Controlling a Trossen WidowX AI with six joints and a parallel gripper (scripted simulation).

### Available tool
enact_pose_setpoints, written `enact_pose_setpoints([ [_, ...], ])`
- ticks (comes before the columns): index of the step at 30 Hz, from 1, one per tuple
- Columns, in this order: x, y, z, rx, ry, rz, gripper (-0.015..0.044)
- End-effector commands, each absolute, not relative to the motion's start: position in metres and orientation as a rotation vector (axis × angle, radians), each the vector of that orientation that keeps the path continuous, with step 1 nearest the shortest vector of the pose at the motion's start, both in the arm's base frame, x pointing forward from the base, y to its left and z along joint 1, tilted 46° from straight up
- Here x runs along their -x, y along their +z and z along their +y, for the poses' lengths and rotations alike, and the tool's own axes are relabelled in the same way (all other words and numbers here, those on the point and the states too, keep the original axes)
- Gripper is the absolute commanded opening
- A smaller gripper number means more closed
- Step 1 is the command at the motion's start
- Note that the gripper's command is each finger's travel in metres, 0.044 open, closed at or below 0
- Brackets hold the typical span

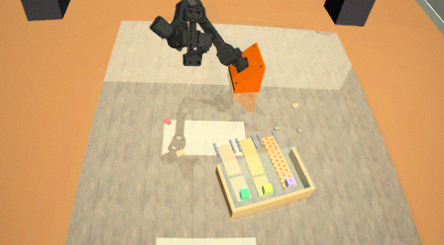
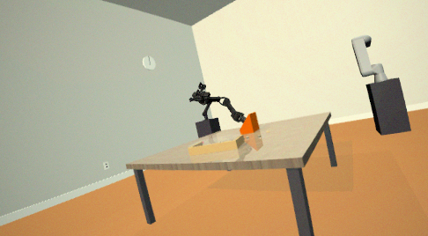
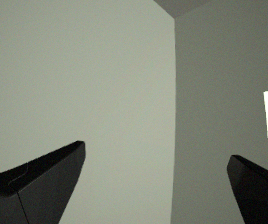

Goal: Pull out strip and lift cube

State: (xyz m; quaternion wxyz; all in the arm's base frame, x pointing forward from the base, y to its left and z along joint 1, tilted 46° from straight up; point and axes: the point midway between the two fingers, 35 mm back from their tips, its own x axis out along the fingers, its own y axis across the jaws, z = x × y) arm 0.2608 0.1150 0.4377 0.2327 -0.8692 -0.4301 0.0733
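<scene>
A wooden tray lies on the table and holds three strips side by side. The left striped tan strip shows a break and carries a green cube. The middle yellow strip shows a seam and carries a yellow cube with a dark mark. The right dotted orange strip looks whole and carries a purple cube with a pale patch. My gripper, black-fingered, hangs high above the table behind the tray, open and empty. In the wrist view its fingers stand wide apart and face only the room's walls.
A pale mat lies left of the tray. Small loose bits lie about: a pink block, tan blocks, grey pebbles. Short blue-grey bars sit at the strips' far ends. Another arm on a pedestal stands far off.
</scene>
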Motion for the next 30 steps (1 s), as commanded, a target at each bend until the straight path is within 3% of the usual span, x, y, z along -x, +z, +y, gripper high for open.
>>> enact_pose_setpoints([
  [1,-0.262,0.437,0.115,2.382,0.208,-1.176,0.04],
  [8,-0.301,0.389,0.126,2.152,0.436,-0.896,0.04],
  [14,-0.35,0.306,0.132,1.746,0.578,-0.328,0.04],
  [30,-0.356,0.159,0.118,1.068,0.203,0.459,0.04],
])
